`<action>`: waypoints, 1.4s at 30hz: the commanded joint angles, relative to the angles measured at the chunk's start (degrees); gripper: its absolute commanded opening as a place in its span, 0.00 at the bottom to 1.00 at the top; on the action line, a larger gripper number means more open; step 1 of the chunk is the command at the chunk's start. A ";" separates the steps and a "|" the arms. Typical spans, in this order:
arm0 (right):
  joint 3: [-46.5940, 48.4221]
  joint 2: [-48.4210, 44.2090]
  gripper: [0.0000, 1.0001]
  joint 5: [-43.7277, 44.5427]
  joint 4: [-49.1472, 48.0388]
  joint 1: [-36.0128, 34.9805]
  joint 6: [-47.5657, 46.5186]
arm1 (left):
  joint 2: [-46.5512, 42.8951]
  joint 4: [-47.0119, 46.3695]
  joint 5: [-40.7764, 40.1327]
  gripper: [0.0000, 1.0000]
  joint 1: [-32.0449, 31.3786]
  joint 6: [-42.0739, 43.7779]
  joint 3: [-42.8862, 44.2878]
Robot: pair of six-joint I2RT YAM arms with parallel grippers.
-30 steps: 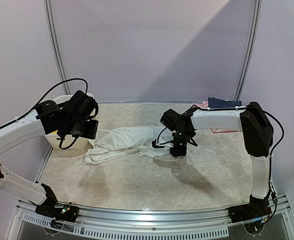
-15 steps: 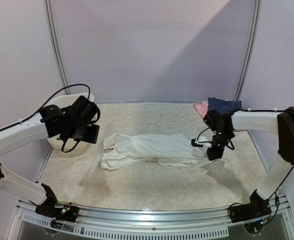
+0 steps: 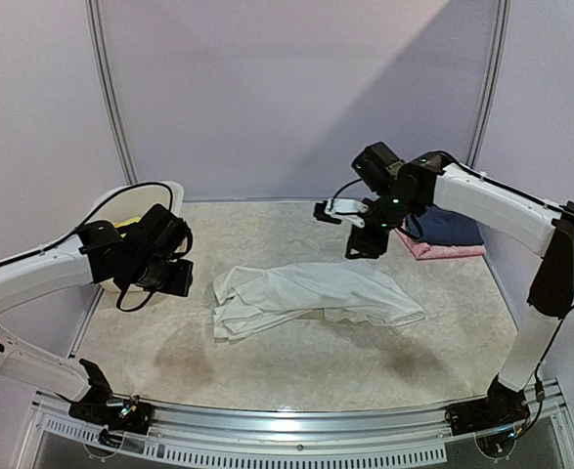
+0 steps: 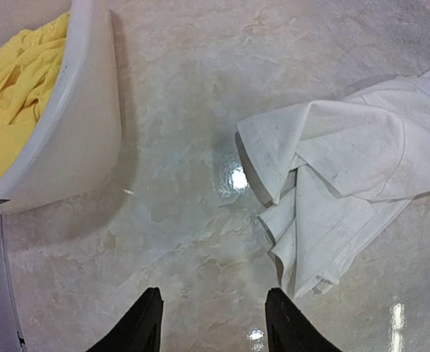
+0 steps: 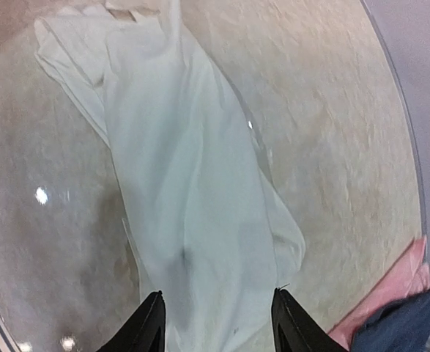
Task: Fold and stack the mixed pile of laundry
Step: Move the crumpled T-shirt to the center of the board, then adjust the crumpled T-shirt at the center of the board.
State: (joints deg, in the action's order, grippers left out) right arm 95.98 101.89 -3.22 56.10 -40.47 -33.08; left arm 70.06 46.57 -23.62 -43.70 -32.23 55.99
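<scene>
On the table (image 3: pixel 267 362), centred, the white T-shirt (image 3: pixel 311 296) lay as a long crumpled strip running left to right. It was bunched and folded over itself at the left end, flatter toward the right, and touched neither arm. Yellow shorts (image 4: pixel 13 88) sat wadded inside the white basket (image 4: pixel 90 110) at the far-left edge, apart from the T-shirt. The left gripper (image 4: pixel 211 323) hovered well above the table between basket and T-shirt, jaws partly spread and empty; the right gripper (image 5: pixel 218 323) hung well above the T-shirt, jaws likewise parted, gripping nothing.
</scene>
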 commanded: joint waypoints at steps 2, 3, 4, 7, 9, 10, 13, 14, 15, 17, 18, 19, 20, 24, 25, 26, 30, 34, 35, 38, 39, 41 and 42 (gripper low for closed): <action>9.10 11.03 0.49 -2.27 -1.15 -5.87 0.80 | -2.53 -10.09 9.18 0.49 2.26 -6.76 -6.54; 10.02 12.12 0.49 -2.96 -1.57 -6.27 1.08 | -1.59 -12.40 10.06 0.49 2.37 -8.01 -7.33; 11.17 12.90 0.49 -3.99 -1.75 -6.38 1.74 | -0.02 -14.12 10.91 0.50 2.39 -9.03 -7.79; 10.90 12.97 0.49 -5.70 -2.28 -6.39 3.11 | 6.05 -18.19 11.07 0.52 2.62 -10.89 -7.80; 8.91 11.62 0.49 -5.63 -3.06 -6.44 3.28 | 10.16 -22.93 11.90 0.53 3.39 -11.70 -8.02; 7.59 10.87 0.49 -5.45 -3.66 -6.41 3.41 | 11.96 -25.04 12.30 0.53 4.21 -12.17 -7.91; 4.22 7.86 0.49 -4.98 -4.54 -6.31 3.53 | 18.18 -29.45 13.80 0.53 6.32 -14.10 -6.88; 3.34 6.69 0.49 -4.82 -4.71 -6.42 3.74 | 19.81 -30.42 14.57 0.53 6.87 -14.93 -6.66; 2.41 5.99 0.49 -4.78 -4.88 -6.42 3.87 | 21.18 -31.43 15.43 0.53 7.26 -15.68 -6.60; 0.75 4.49 0.49 -4.64 -5.55 -6.46 4.19 | 23.16 -33.95 17.54 0.52 7.84 -17.30 -7.07; 0.14 3.55 0.49 -4.62 -5.94 -6.39 4.32 | 23.87 -35.18 18.51 0.51 8.04 -17.90 -7.42; -0.45 2.94 0.49 -4.67 -6.16 -6.39 4.48 | 24.48 -36.52 19.28 0.50 8.21 -18.22 -7.77; -0.85 2.70 0.49 -4.72 -6.40 -6.40 4.57 | 24.89 -37.97 20.02 0.50 8.34 -18.38 -8.19; -1.09 2.90 0.48 -5.18 -6.89 -6.40 4.90 | 25.77 -43.01 20.86 0.47 8.95 -18.61 -9.38; -0.95 3.15 0.48 -5.47 -6.82 -6.41 4.99 | 25.85 -43.39 20.77 0.46 9.06 -18.39 -9.26; -0.85 3.43 0.48 -5.74 -6.84 -6.41 5.04 | 25.98 -43.61 20.66 0.44 9.15 -18.03 -9.05; -0.72 4.25 0.48 -6.31 -6.87 -6.46 5.28 | 26.02 -43.75 20.14 0.33 9.25 -16.79 -8.04; -1.11 4.61 0.47 -6.77 -7.52 -6.42 4.80 | 25.59 -43.71 20.01 0.06 9.25 -15.84 -7.20; -1.22 4.63 0.46 -7.00 -7.73 -6.43 4.63 | 25.23 -43.38 20.41 0.03 9.25 -15.89 -6.86; -1.25 4.52 0.46 -8.28 -8.05 -6.85 3.56 | 23.40 -43.50 23.90 0.00 9.12 -16.92 -6.19; -1.28 4.43 0.46 -8.63 -8.07 -7.27 2.99 | 22.38 -43.89 25.53 0.00 8.97 -17.87 -6.17; -1.32 4.16 0.46 -8.43 -8.44 -8.36 1.45 | 19.89 -44.54 27.88 0.00 8.47 -20.07 -6.02; -1.28 4.04 0.46 -8.01 -8.53 -8.79 0.96 | 18.65 -44.73 28.77 0.00 8.13 -21.08 -5.87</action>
State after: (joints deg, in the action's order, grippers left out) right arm 95.33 105.82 -10.15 48.69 -47.51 -29.56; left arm 93.86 3.88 -0.14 -35.18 -49.91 48.47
